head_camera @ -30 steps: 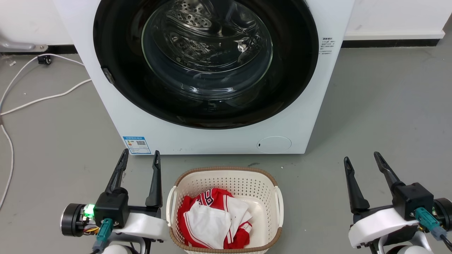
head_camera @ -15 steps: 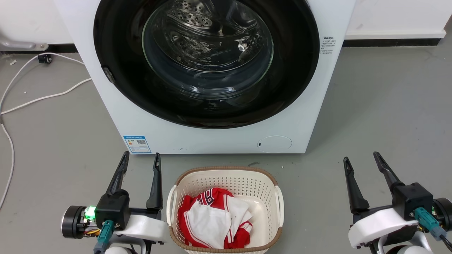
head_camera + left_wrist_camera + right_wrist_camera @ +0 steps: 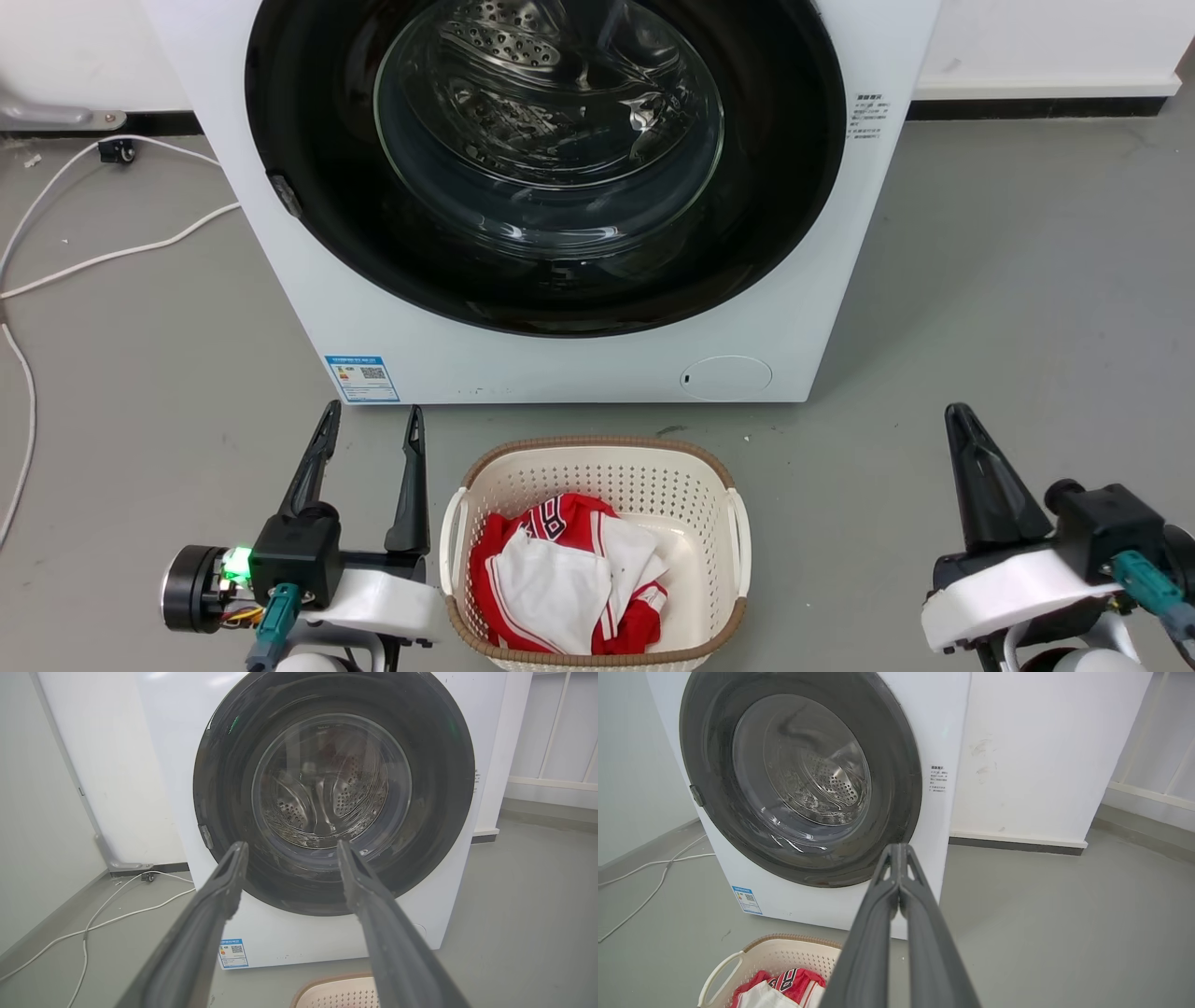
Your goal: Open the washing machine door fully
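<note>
Now that the right gripper [image 3: 962,420] has pinched its long dark fingers together, empty, the big round glossy-black washing machine door [image 3: 546,140] sits shut on the boxy white washing machine [image 3: 560,369]. The left gripper [image 3: 372,417], in front of the machine, gapes empty. Prob. prep to hook the door's edge.

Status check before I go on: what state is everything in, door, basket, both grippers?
Washing machine door, closed, flush against the washing machine.
Left gripper, open, empty, clear of the door.
Right gripper, shut, empty.
Basket, upright, clothes inside.
</note>
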Robot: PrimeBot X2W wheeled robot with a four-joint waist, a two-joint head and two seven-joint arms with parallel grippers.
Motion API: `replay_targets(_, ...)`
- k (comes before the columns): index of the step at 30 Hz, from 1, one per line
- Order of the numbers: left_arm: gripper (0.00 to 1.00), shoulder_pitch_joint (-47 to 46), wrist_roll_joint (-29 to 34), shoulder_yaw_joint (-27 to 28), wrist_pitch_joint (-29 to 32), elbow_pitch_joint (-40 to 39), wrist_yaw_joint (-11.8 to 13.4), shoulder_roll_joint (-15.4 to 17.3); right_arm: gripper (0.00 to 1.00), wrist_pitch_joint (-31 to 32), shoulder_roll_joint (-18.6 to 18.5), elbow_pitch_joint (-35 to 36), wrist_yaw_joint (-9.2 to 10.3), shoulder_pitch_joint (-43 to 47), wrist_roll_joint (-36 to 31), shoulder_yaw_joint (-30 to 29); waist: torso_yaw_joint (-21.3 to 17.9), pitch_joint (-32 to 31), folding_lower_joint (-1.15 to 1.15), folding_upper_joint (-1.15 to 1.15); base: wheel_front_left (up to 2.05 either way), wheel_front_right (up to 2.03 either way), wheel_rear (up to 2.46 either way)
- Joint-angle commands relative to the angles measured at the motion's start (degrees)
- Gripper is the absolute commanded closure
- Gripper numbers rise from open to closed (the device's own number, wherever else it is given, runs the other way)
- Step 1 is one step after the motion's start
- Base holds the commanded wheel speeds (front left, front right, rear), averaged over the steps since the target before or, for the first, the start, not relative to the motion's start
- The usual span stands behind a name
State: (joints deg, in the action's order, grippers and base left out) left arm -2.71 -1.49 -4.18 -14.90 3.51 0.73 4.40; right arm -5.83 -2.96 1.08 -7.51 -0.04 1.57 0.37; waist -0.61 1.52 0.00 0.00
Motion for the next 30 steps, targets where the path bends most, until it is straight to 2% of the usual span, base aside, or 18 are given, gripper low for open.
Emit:
replay_targets(1,0.00,0.22,0.37,0.13,-0.45,-0.09,0.02,-0.23,1.00,-0.66,0.15,0.44,0.04,-0.70,1.06,-0.22,-0.03,0.05,0.00,0.00,0.00,0.00,0.00)
replay_targets(3,0.00,0.15,0.38,0.19,-0.45,-0.15,0.04,-0.30,1.00,-1.60,0.12,0.72,0.04,-1.41,5.04,-0.99,-0.08,0.15,0.00,0.00,0.00,0.00,0.00)
replay_targets(10,0.00,-0.32,0.40,0.41,-0.45,-0.22,0.35,-0.45,1.00,-2.96,0.12,-2.00,0.03,-5.69,38.22,-3.51,-0.26,0.59,0.00,0.00,0.00,0.00,0.00)
replay_targets(14,0.00,-1.11,0.50,0.59,-0.45,-0.70,0.60,-0.54,1.00,-0.67,0.12,-4.81,0.03,-11.22,56.13,-5.64,-0.43,1.80,0.00,0.00,0.00,0.00,0.00)
replay_targets(17,0.00,-1.69,0.57,0.39,-0.44,-0.89,0.43,-0.59,1.00,2.73,0.06,-8.42,0.02,-16.76,66.17,-8.13,-0.35,2.93,0.00,0.00,0.00,0.00,0.00)
replay_targets(24,0.00,-3.87,0.56,-0.27,-0.45,-1.48,0.44,-0.83,1.00,10.82,-1.56,-18.85,0.02,-31.73,73.15,-14.09,0.44,6.80,0.00,0.00,0.00,0.00,0.00)
replay_targets(30,0.00,-6.72,0.23,-1.47,-0.43,-2.28,0.26,-1.08,1.00,18.26,-6.97,-30.06,0.02,-46.31,72.41,-14.85,1.68,11.07,0.00,0.00,0.00,0.00,0.00)
